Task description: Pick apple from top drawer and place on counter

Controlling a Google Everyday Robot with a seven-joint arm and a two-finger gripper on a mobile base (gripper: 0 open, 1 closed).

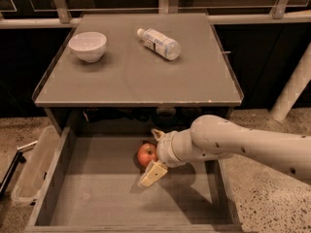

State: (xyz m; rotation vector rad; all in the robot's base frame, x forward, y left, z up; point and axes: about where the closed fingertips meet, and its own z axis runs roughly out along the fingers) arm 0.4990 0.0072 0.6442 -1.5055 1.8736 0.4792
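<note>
The red apple (146,154) lies on the floor of the open top drawer (97,198), near the middle and toward the back. My gripper (150,155) reaches in from the right, inside the drawer. It is open, with one finger (156,133) behind the apple and the other finger (152,174) in front of it, so the apple sits between them. The apple still rests on the drawer floor. The grey counter (136,76) is above the drawer.
A white bowl (88,46) stands at the counter's back left. A clear plastic bottle (158,43) lies at the back middle. A clear plastic bin (34,164) stands to the left of the drawer. A white post (291,91) stands on the right.
</note>
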